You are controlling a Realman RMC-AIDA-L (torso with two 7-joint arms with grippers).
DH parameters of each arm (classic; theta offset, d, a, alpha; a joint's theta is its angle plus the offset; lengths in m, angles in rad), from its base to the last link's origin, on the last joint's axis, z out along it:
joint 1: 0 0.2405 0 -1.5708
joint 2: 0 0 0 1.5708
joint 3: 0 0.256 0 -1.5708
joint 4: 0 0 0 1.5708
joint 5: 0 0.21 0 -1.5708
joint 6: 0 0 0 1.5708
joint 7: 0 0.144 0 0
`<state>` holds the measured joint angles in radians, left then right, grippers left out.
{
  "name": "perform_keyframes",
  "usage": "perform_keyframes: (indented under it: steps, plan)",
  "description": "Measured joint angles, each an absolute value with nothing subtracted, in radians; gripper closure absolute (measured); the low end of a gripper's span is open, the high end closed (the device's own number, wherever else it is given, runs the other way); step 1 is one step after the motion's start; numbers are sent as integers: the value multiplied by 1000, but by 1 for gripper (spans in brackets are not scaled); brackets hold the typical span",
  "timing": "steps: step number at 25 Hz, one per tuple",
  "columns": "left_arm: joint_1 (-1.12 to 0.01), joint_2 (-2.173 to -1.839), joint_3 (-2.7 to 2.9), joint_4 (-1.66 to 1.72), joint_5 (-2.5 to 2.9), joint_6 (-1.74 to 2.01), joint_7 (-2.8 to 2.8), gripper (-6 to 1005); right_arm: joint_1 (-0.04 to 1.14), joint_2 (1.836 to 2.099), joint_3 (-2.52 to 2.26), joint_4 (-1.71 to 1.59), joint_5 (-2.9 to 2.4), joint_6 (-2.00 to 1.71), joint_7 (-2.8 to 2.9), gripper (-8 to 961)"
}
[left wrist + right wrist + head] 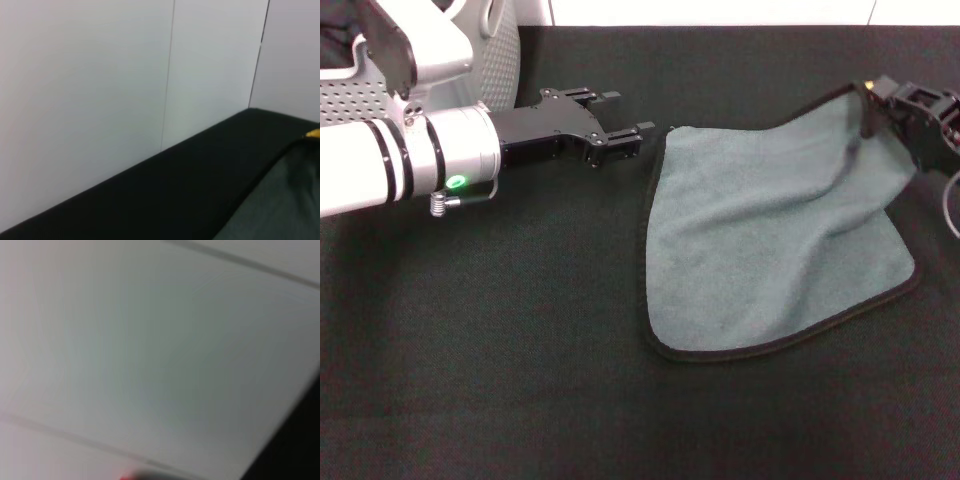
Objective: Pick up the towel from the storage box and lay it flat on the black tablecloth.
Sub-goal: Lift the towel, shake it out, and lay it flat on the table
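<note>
Head view: right gripper (876, 100) pinches towel (770, 235) corner.

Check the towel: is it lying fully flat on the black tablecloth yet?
Not fully. The towel is mostly spread grey side up, but its far right corner is lifted at the right claw.

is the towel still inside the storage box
No, the towel lies spread on the black tablecloth, outside the storage box.

Right wrist cam: mostly pale wall panel (150, 350) with faint seams; dark wedge of black tablecloth (295, 445) at one corner; small red blur at edge.
</note>
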<state>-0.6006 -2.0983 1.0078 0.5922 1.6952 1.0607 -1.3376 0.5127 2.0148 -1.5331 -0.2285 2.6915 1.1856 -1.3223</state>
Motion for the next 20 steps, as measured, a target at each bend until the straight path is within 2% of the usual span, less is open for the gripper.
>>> perform_keyframes:
  steps: [2, 4, 10, 11, 14, 17, 20]
  plan:
    - [-593, -2097, 1007, 596, 1669, 1075, -1338, 358, 509, 2006, -1529, -281, 2656, 1191, -1355, 627]
    - [-587, -2094, 1006, 601, 1632, 1103, -1337, 358, 505, 1984, -1525, -341, 2611, 1201, -1388, 708]
    - [-567, -2092, 1000, 631, 1537, 1194, -1307, 358, 500, 1867, -1522, -547, 2447, 1251, -1383, 942]
    - [-563, -2093, 1000, 636, 1528, 1206, -1303, 358, 502, 1841, -1522, -593, 2408, 1254, -1369, 943]
    - [-555, -2094, 1002, 640, 1510, 1227, -1296, 358, 502, 1794, -1480, -718, 2291, 1270, -1328, 946]
    - [-536, -2095, 1002, 641, 1472, 1256, -1286, 358, 493, 1797, -1361, -836, 2144, 1306, -1283, 946]
    - [-520, -2094, 1001, 641, 1430, 1279, -1277, 358, 482, 1831, -1174, -994, 1940, 1379, -1204, 945]
